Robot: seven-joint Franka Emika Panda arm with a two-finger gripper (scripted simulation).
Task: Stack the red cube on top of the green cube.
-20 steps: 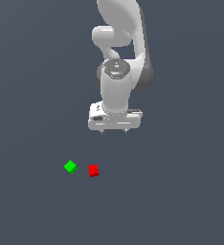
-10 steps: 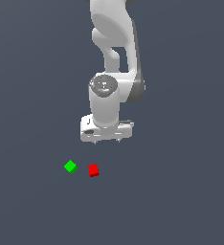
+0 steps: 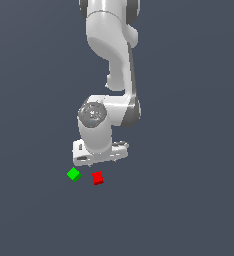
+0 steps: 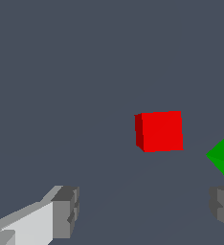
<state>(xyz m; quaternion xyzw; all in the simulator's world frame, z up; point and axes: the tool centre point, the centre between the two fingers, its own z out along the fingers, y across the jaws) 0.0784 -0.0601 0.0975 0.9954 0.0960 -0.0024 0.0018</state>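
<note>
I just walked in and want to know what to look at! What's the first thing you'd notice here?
The big white robot arm reaching down from the top of the exterior view grabs the eye first. Right under its open gripper, two tiny bright cubes sit apart on the plain dark floor: the red cube and, toward the exterior view's left, the green cube.

Glossy white arm [image 3: 111,55] (grey joints)
</note>
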